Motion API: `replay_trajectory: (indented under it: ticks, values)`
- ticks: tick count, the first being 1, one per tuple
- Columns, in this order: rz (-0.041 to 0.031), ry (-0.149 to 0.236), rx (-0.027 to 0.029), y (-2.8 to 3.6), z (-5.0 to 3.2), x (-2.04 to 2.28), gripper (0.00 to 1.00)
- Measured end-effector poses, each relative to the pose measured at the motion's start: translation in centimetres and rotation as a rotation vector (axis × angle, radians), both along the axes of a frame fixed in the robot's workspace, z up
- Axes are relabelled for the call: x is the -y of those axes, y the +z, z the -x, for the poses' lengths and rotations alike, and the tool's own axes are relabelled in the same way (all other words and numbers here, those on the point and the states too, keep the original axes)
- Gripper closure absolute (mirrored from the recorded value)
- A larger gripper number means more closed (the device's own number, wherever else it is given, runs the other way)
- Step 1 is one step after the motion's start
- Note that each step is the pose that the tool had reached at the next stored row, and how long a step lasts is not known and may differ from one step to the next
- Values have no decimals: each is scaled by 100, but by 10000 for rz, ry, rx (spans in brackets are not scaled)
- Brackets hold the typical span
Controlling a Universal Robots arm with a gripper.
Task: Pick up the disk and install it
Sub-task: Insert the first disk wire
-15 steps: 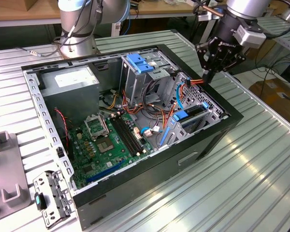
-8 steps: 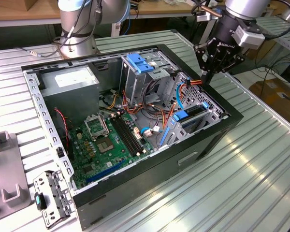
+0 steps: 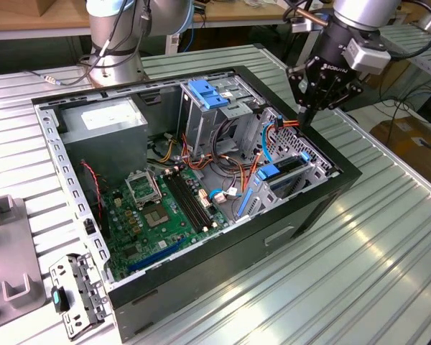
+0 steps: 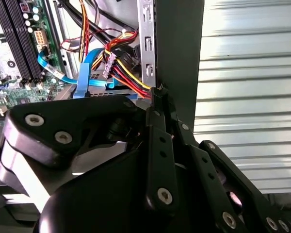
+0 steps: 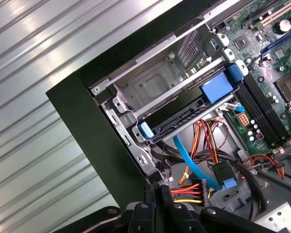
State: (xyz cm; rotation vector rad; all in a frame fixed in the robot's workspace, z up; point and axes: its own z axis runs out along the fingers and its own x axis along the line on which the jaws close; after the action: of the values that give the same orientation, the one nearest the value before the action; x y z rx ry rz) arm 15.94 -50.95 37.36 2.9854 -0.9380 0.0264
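The disk [image 3: 287, 169] lies in the drive bay at the open computer case's corner, on the exterior view's right, with its blue carrier frame around it. In the first wrist view the disk [image 5: 177, 118] is a dark slab seen edge-on, with blue clips at both ends, sitting in the metal bay. My gripper [image 3: 304, 118] hangs above the case wall just behind that bay, fingers closed with cables between them. Its tips [image 5: 157, 187] hold the coloured power cables, apart from the disk. In the second wrist view the gripper [image 4: 159, 93] is beside the case's metal wall.
A metal drive cage with a blue handle [image 3: 208, 93] stands mid-case, and a grey power-supply box [image 3: 104, 122] sits at the back. The green motherboard [image 3: 165, 208] covers the floor. Orange and blue cables [image 5: 203, 145] run near the bay. A grey fixture [image 3: 7, 266] and a bracket [image 3: 75, 295] lie on the ribbed table [image 3: 345, 273].
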Motion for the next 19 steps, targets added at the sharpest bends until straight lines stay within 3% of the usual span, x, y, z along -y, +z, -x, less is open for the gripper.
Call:
replay_trajectory:
  ticks: [19]
  values:
    - [-1,-2909,0,0,0,0,84]
